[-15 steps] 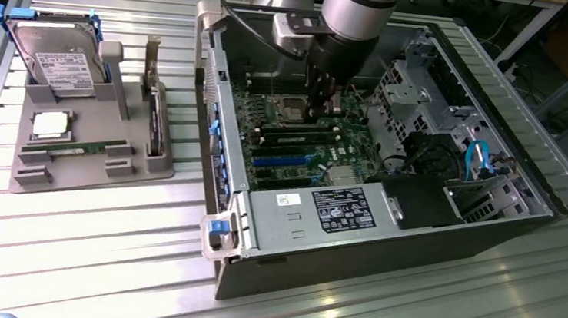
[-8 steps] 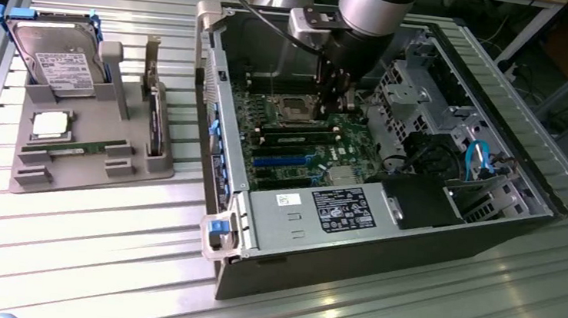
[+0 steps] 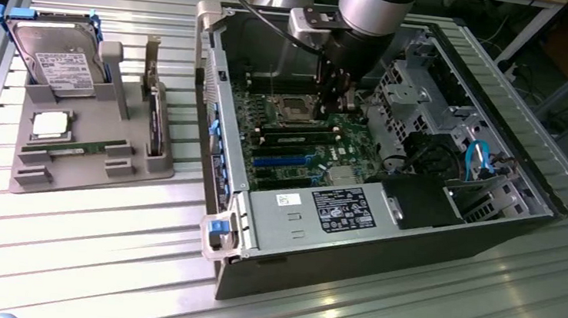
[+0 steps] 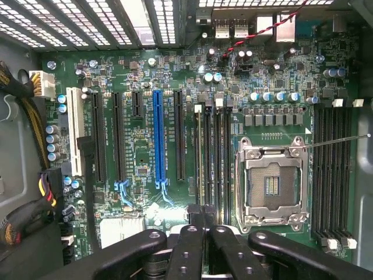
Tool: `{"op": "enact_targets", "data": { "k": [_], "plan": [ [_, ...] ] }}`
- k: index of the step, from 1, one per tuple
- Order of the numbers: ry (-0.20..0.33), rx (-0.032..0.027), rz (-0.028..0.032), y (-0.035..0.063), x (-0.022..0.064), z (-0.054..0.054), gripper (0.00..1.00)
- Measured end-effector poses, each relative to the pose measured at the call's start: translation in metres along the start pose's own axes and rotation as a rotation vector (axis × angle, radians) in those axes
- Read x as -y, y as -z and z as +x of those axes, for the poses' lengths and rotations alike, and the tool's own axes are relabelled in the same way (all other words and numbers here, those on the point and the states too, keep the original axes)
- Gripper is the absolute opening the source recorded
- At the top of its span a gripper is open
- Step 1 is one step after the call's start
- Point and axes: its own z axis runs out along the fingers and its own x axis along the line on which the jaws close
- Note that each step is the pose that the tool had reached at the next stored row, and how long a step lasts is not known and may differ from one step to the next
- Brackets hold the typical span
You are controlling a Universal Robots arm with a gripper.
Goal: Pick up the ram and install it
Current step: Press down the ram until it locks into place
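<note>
A green ram stick (image 3: 79,148) lies flat in the grey holder (image 3: 87,176) at the exterior view's left, apart from the arm. My gripper (image 3: 330,107) hangs inside the open computer case (image 3: 380,237), low over the motherboard (image 3: 299,156) beside the empty processor socket (image 4: 273,184). In the wrist view its black fingers (image 4: 192,245) are pressed together, and my gripper (image 4: 204,228) sits right over the black memory slots (image 4: 213,157). Nothing shows between the fingers. A thin pale edge runs along the slot under them; I cannot tell what it is.
The holder also carries a hard drive (image 3: 61,62), a square silver processor (image 3: 48,124) and an upright dark card (image 3: 152,113). Inside the case are the power supply (image 3: 336,210), a drive cage (image 3: 414,85), blue cables (image 3: 477,160) and a blue expansion slot (image 4: 157,137). Case walls close in on all sides.
</note>
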Motion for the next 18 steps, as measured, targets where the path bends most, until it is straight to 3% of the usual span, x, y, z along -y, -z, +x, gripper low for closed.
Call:
{"op": "enact_targets", "data": {
  "k": [9, 12, 18],
  "plan": [
    [-0.015, -0.0003, 0.0002, 0.0000, 0.0000, 0.0000, 0.11],
    [-0.075, -0.0016, 0.0009, 0.0000, 0.0000, 0.0000, 0.11],
    [-0.251, -0.0052, 0.0030, 0.0000, 0.0000, 0.0000, 0.11]
  ]
}}
